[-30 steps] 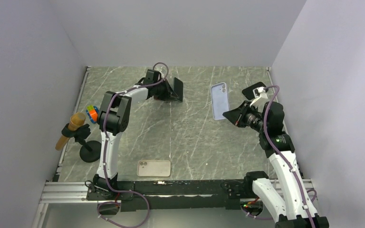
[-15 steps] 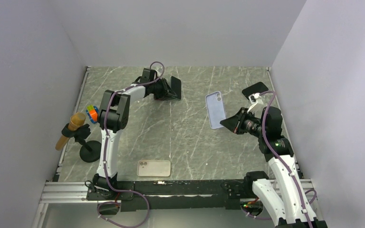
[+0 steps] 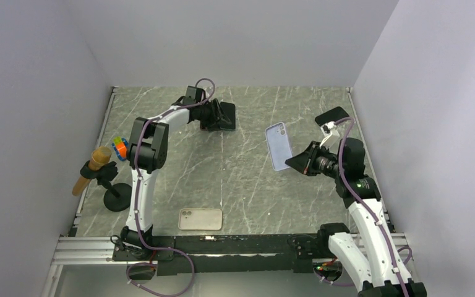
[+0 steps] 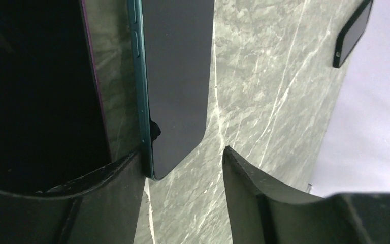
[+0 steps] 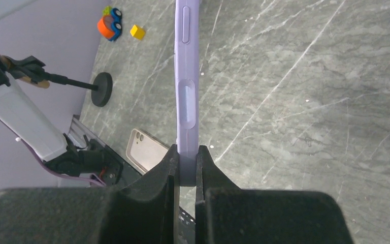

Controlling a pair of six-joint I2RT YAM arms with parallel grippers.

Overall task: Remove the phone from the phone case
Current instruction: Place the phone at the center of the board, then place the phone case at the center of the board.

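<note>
Pale lilac walls [image 3: 222,37] on three sides, grey marbled bench [image 3: 247,192] below. Left arm [image 3: 141,154] is stretched far out to back centre, forearm low, wrist bent toward the middle. Right arm [image 3: 362,204] rises from its base, elbow up, wrist turned left toward bench centre.

Left tool [image 4: 183,152]: fingers apart. A teal-edged phone [image 4: 175,76] lies flat and screen up between them, its corner right against the left finger; the right finger is clear of it, with bare bench between.

Right tool [image 5: 187,152]: clamped on one end of the lilac phone case [image 3: 278,146]. The case is held up off the bench, right of centre, camera cutout at the far end. It is seen edge-on from the wrist, so cannot tell if anything is inside it.

A beige phone case [image 3: 200,218] lies flat near the front edge. A black phone [image 3: 333,115] sits at back right, well apart from both tools. A black stand [image 3: 114,197] at the left edge carries a tan cup-shaped thing [image 3: 98,162]. Behind it are a toy car [image 3: 120,147] and a yellow block [image 5: 137,32].
</note>
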